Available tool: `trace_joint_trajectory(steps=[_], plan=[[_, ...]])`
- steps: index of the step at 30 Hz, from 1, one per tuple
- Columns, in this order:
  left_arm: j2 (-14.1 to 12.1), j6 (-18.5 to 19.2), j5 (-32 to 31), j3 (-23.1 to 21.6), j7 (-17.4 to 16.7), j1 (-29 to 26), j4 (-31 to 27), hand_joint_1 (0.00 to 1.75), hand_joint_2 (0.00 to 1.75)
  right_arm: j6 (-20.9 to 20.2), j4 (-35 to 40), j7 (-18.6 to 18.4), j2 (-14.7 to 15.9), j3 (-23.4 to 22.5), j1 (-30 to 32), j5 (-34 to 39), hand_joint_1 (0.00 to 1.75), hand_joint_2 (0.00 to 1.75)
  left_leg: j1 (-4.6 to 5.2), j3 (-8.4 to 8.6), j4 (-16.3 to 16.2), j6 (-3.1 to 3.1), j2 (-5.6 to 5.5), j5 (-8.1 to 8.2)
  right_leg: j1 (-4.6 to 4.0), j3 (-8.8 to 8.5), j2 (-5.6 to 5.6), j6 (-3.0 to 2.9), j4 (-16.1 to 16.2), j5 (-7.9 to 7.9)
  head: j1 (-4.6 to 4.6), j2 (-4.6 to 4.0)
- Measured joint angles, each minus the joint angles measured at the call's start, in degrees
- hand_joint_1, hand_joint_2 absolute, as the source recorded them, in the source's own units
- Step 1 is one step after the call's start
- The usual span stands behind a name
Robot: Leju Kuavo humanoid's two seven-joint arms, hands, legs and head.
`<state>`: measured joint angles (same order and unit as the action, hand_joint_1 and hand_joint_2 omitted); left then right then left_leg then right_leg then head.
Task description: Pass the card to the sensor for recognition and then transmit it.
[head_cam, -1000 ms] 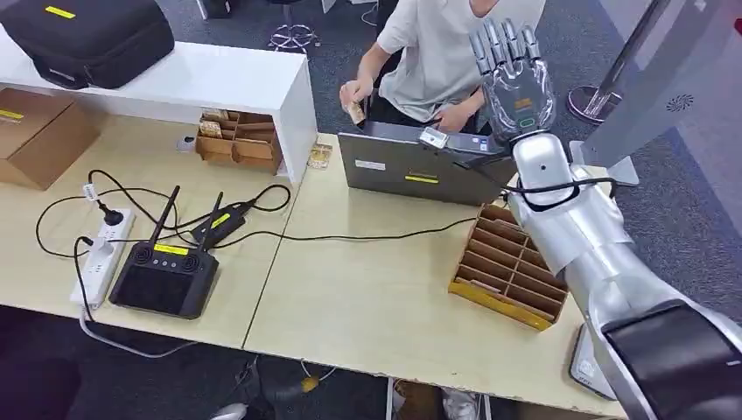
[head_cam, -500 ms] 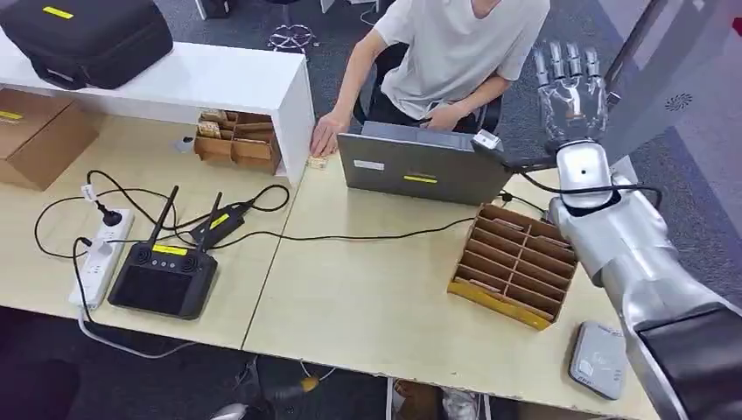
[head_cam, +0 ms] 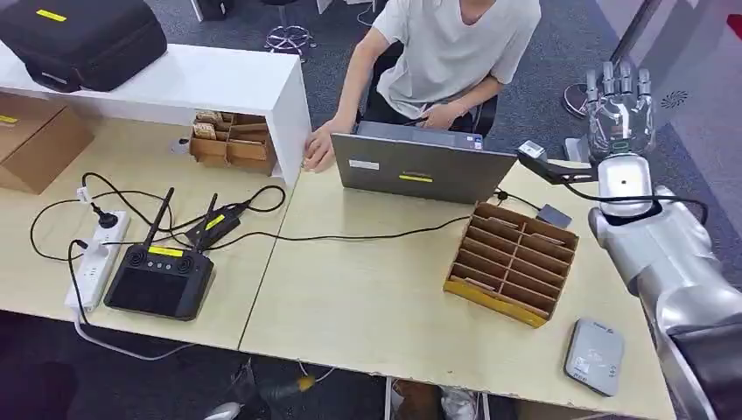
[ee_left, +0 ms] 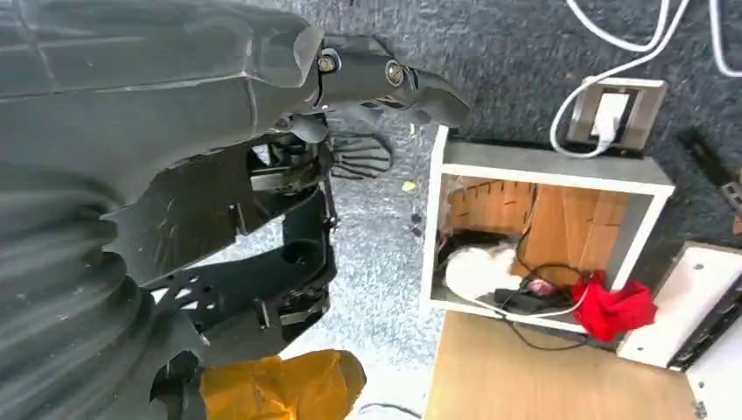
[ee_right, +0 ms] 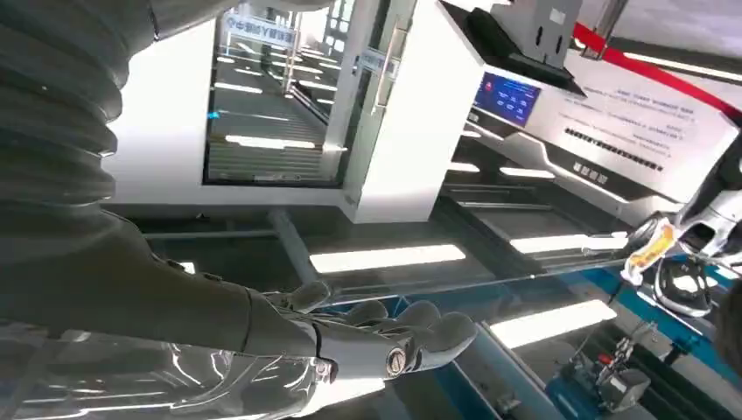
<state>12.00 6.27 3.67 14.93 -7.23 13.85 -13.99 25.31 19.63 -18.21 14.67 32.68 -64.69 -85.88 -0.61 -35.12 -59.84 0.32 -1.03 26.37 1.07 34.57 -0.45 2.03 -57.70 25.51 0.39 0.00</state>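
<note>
— Which step is it on, do you reckon?

— Looks to me like the very end, with the card already passed across. The right hand point(head_cam: 619, 98) is drawing back, high past the far right corner of the worktop point(head_cam: 376, 297), its fingers point(ee_right: 411, 337) stretched out, loosely apart and carrying nothing.

— And the other one?

— The left hand point(ee_left: 262, 114) is hanging down by the robot's side, fingers extended, nothing in them either.

— So where's the card?

— Neither hand is holding it. The person took it and has put it down under their hand. The person point(head_cam: 455, 44) behind the laptop point(head_cam: 420, 171) is resting a hand point(head_cam: 317, 153) on the worktop by the white shelf point(head_cam: 219, 83), well apart from the robot.

— And the sensor?

— I'm taking it to be that flat grey pad point(head_cam: 595, 354) lying at the near right corner, just beside the rack.

— Next move, then?

— I'd say the right hand only has to go on drawing back and down to the robot's right side, empty.
</note>
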Motion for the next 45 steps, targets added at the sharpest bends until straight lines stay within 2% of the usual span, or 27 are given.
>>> trace_joint_trajectory(steps=[23, 27, 31, 36, 45], plan=[[-0.6, 1.6, 1.7, -0.1, -1.7, -0.5, 0.0, 0.0, 1.75, -1.5, -0.8, -0.4, 0.3, 0.0, 1.1, -0.3, 0.0, 1.75, 0.0, 0.01, 0.0, -0.01, 0.04, -0.01, 0.0, 0.02, 0.03, 0.0, 0.0, 0.0, -0.02, 0.0], [-0.7, 1.6, 2.0, -0.7, -1.7, -0.6, 0.0, 0.0, 1.75, -4.6, -1.1, -2.3, 0.3, 0.0, 1.4, -0.4, 0.0, 1.75, 0.0, 0.02, 0.0, -0.01, 0.04, -0.01, 0.0, 0.02, 0.03, -0.01, 0.0, 0.0, -0.02, 0.0], [-0.8, 1.6, 2.6, -1.3, -1.7, -0.7, 0.0, 0.0, 1.75, -11.4, -1.8, -5.5, 0.7, 0.2, 2.7, -0.4, 0.0, 1.75, 0.0, 0.02, 0.0, -0.01, 0.03, -0.01, 0.0, 0.01, 0.02, -0.01, 0.0, 0.0, -0.02, 0.0], [-1.0, 2.0, 3.1, -2.5, -1.6, -1.0, 0.0, 0.0, 1.75, -15.6, -2.8, -8.7, 2.8, 0.6, 6.6, -0.4, 0.0, 1.75, 0.01, 0.01, 0.0, -0.01, -0.01, 0.0, 0.01, 0.01, -0.02, -0.01, 0.0, 0.0, -0.02, 0.0], [-2.9, 2.8, 3.8, -3.9, -0.4, -2.7, -0.1, 0.0, 1.75, -18.2, -3.8, -12.9, 11.4, 0.6, 12.1, -0.4, 0.0, 1.75, 0.03, -0.02, 0.0, -0.01, -0.04, 0.03, 0.01, 0.03, -0.04, -0.01, 0.0, 0.01, -0.04, 0.0]])
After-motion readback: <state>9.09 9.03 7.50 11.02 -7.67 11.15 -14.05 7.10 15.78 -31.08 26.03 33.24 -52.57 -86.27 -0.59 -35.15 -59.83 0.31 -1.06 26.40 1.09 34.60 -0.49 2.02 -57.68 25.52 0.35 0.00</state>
